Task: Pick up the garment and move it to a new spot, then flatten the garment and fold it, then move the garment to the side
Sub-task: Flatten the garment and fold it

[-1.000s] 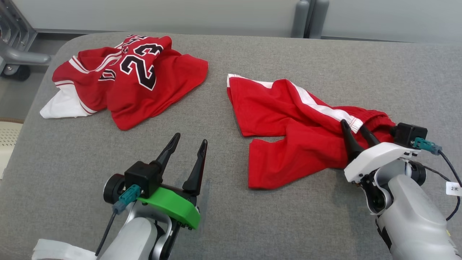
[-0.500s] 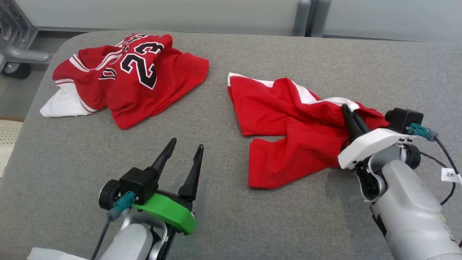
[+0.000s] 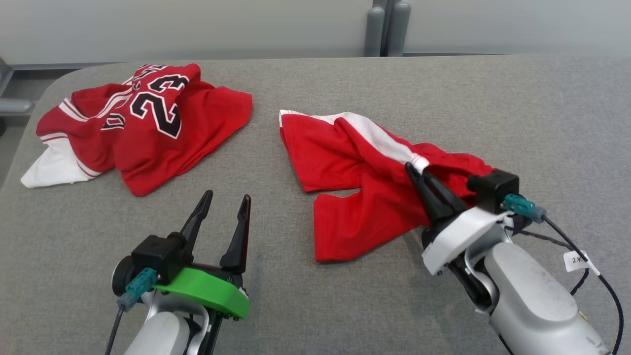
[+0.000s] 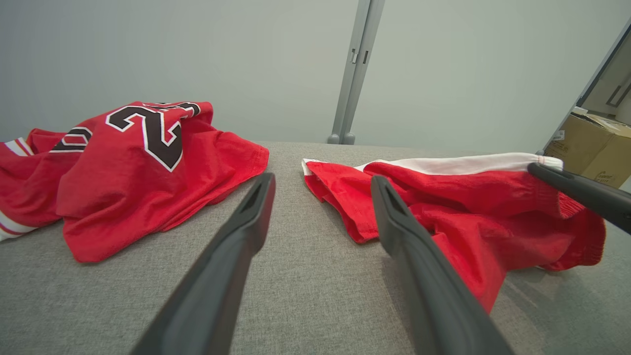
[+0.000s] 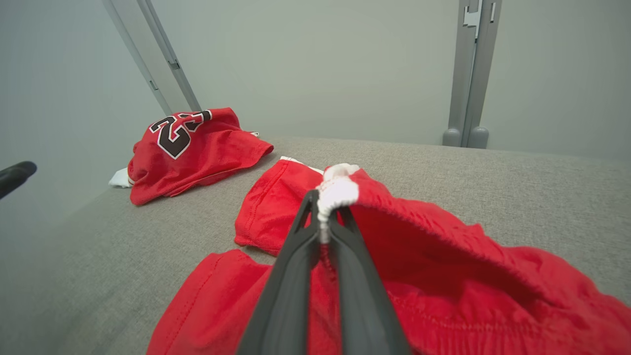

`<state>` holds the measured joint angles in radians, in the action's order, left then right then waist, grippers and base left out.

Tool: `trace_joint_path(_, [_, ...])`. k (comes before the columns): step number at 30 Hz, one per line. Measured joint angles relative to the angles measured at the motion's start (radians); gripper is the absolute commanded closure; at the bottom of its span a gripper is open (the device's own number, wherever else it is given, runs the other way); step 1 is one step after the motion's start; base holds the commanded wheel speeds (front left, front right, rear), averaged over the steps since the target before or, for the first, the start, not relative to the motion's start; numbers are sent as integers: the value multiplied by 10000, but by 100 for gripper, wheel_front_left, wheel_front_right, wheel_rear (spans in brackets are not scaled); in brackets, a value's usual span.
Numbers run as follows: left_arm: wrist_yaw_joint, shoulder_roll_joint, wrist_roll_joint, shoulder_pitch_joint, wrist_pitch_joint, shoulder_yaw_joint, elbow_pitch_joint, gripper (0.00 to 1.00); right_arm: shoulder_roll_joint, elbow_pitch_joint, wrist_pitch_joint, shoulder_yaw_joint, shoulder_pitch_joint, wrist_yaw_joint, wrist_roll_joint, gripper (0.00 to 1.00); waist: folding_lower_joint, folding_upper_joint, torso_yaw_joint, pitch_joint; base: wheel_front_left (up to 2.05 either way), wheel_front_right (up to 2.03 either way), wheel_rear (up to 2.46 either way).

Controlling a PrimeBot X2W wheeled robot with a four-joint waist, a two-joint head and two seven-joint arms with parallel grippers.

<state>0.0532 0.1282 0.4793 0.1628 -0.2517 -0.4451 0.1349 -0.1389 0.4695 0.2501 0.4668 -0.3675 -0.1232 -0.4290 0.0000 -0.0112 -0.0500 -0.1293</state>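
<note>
Nearest, the left claw (image 3: 226, 198) hovers low over the front of the grey desk (image 3: 517, 108), fingers spread wide and holding nothing. It seems parked there to leave the other arm room.

Just beyond and to the right, the right claw (image 3: 416, 170) is pressed together on the red shorts (image 3: 355, 197), pinching the white part of the elastic waistband (image 5: 336, 192) between its tips. That thick hem is likely chosen because it gives a firm hold that thin cloth would not. The waistband stands raised at the pinch, while the legs drape down and lie crumpled on the middle of the desk, so the pick-up looks begun and the flattening and folding are not yet done.

Farther off on the left, a bunched red jersey (image 3: 148, 133) numbered 23 lies well apart, untouched.
</note>
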Motion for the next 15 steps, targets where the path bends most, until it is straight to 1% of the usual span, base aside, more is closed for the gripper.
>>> trace_joint_path(3, [0,4,15,-49,-2,186,-150,0,-276,-491,2,654,524,-4,190,100,0,0,268,65,0,0,0])
trace_joint_path(7, [0,19,17,-127,-2,299,-253,0,-675,-729,0,828,1466,-12,190,100,0,0,644,155,0,0,0])
trace_joint_path(11, [-2,86,71,-405,-2,447,-347,0,-1045,-882,2,205,2159,-13,134,100,0,0,1041,244,0,0,0])
trace_joint_path(15, [-17,105,107,-541,-2,447,-341,0,-1381,-1170,2,-370,2384,-13,50,100,0,0,1436,332,0,0,0])
